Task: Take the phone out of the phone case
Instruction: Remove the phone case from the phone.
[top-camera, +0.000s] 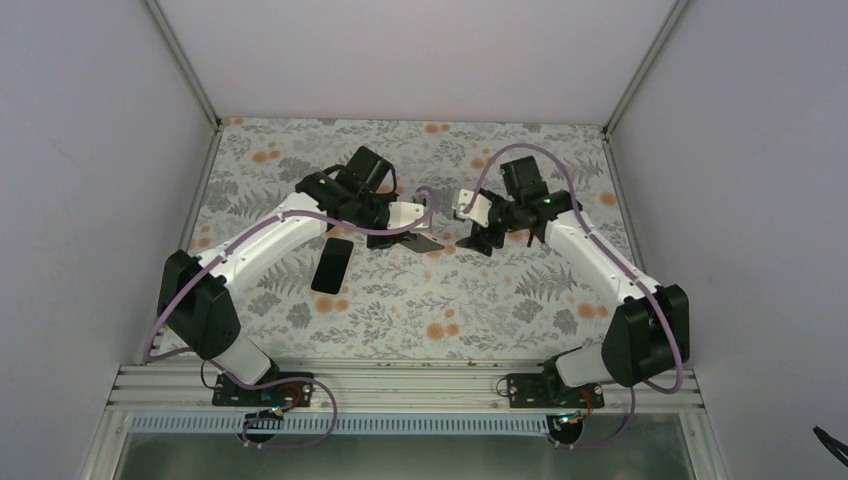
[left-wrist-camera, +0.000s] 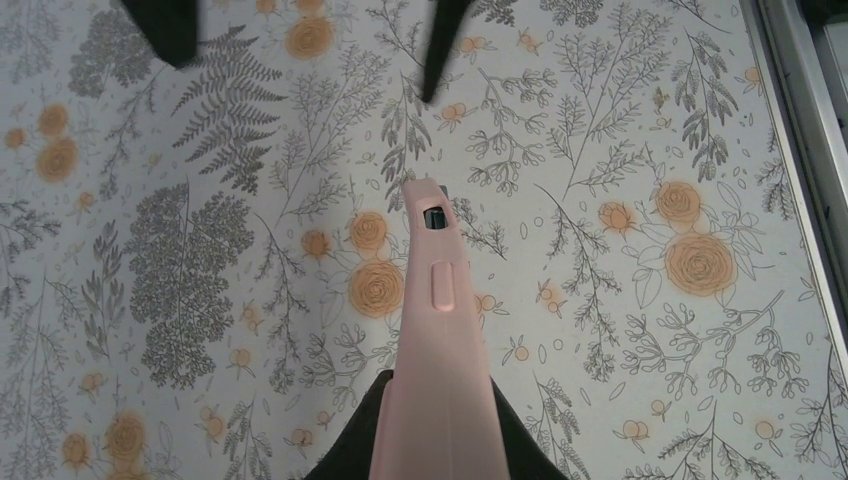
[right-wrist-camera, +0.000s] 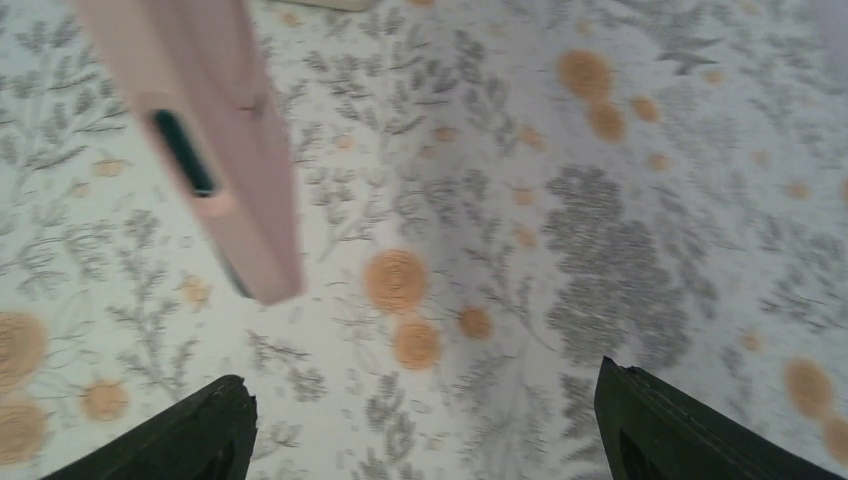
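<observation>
The pink phone case (left-wrist-camera: 437, 330) is held edge-on above the table in my left gripper (left-wrist-camera: 437, 445), whose black fingers (left-wrist-camera: 345, 455) are shut on its sides. In the top view the case (top-camera: 431, 198) sticks out toward the right arm. A black phone (top-camera: 332, 265) lies flat on the floral table, below the left arm and apart from the case. My right gripper (right-wrist-camera: 420, 430) is open and empty. Its fingers (right-wrist-camera: 190, 430) are spread wide, just right of the case (right-wrist-camera: 215, 150). In the top view it (top-camera: 478, 238) hovers close to the case's free end.
The floral tablecloth (top-camera: 470, 300) covers the table inside grey walls. A metal rail (top-camera: 400, 385) runs along the near edge by the arm bases. The right gripper's dark fingertips (left-wrist-camera: 165, 30) show at the top of the left wrist view.
</observation>
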